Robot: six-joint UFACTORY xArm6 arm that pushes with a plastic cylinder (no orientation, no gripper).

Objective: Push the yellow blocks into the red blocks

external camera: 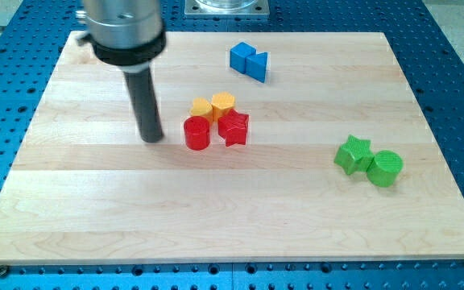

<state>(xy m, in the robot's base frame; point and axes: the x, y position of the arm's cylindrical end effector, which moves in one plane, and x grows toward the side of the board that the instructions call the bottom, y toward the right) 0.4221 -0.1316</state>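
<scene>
My tip (152, 138) just left of cluster (216, 121)

High, angled view over board (216, 209)

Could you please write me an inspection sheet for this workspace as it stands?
Surface: wooden board, flat.
Job's things: yellow blocks sit against the top of the red cylinder and red star.
Clutter: blue blocks near the top; green star and green cylinder at right.
Grippers: none; my tip rests just left of the red cylinder.
Cables: nothing seen.
Surroundings: blue perforated table.
</scene>
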